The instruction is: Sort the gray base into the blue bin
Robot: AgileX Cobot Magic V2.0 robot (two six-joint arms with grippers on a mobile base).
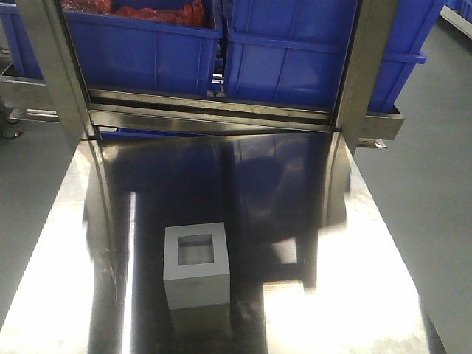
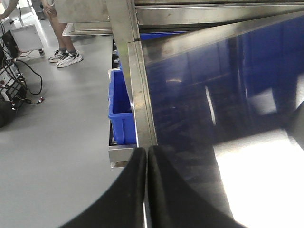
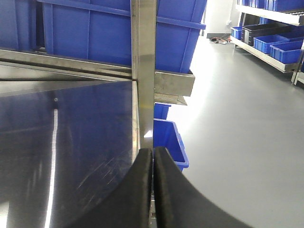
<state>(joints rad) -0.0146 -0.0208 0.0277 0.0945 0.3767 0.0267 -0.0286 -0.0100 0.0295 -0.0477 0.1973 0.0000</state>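
The gray base (image 1: 195,265) is waiting untouched on the steel table (image 1: 361,295); the left gripper (image 2: 146,154) and right gripper (image 3: 153,153), pinched together empty, are needing opening first.

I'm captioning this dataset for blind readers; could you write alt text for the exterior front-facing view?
A small gray base sits alone, recess facing up, on the near half of a shiny steel table. Behind it, on a metal rack, a ribbed blue crate holding something red stands beside a second blue crate. No robot arm shows.
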